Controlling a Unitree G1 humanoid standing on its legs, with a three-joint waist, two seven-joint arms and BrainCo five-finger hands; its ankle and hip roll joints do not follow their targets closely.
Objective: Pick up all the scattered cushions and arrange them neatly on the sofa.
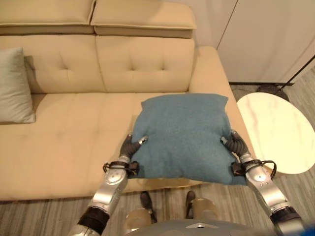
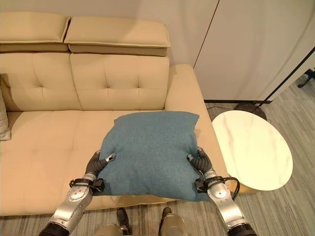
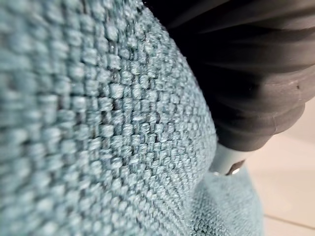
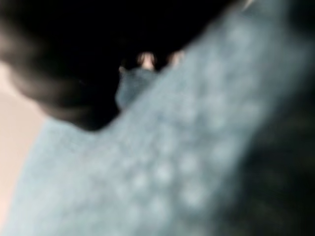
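Left hand (image 1: 132,146) pinches the teal cushion's (image 1: 184,135) 9 o'clock edge, thumb on top, right hand (image 1: 234,143) likewise at 3, cushion over the sofa's (image 1: 69,132) front edge; I'd carry it level toward 12, then lean it on the backrest.

A round white marble-topped side table (image 2: 253,150) stands on grey wood-plank flooring (image 2: 298,113) just beside the seating. Behind it, a black floor lamp base (image 2: 250,108) sits against white wall panels (image 2: 256,44).
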